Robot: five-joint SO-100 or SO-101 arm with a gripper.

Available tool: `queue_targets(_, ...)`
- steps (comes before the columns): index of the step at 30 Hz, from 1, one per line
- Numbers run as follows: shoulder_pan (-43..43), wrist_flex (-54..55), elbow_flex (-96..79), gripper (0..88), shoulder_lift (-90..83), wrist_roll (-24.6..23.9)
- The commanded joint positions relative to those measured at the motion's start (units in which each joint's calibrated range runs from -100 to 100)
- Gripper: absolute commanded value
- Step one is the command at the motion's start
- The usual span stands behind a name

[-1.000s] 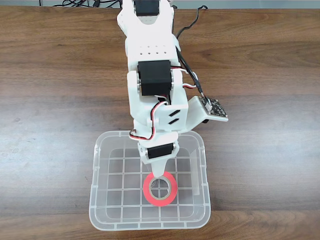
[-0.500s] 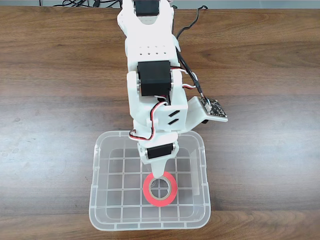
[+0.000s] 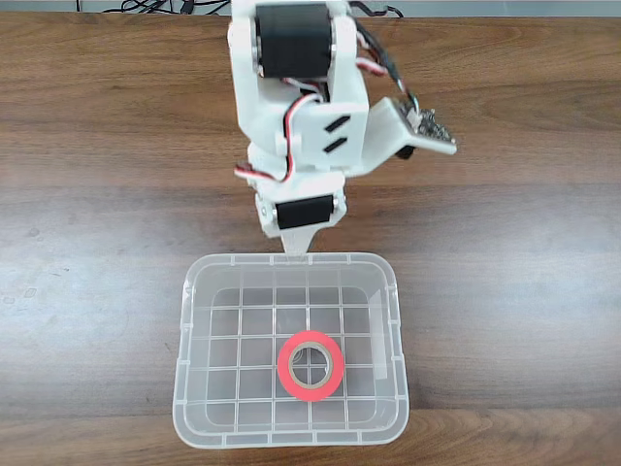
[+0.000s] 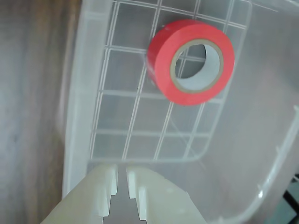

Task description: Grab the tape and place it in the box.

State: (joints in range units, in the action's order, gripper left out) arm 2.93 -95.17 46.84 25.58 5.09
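Red-orange tape, lying flat on the grid bottom of the clear box, a little toward the near side in the fixed view, free of the arm. White gripper above the far rim of the box, fingers nearly pressed together with only a narrow slit between, pinching nothing. No readable brand, label or writing on tape, box or brown wooden counter.

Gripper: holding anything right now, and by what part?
Nothing held. The gripper is empty, its fingertips nearly together; the tape lies flat inside the box.
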Motion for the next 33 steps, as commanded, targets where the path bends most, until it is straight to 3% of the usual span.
queue_targets(1,-0.6,-4.8,3.4,1.3,-16.9,-1.3)
queue_targets(8,-0.6,-4.8,-15.9,1.3,-34.5,-1.1)
queue_targets(20,-0.6,-2.9,-70.5,1.3,-66.8,-1.2)
queue_targets(30,-0.7,28.6,-113.1,1.3,-89.1,-1.6)
queue_targets(33,-1.0,33.7,-124.7,1.3,-96.1,-1.7)
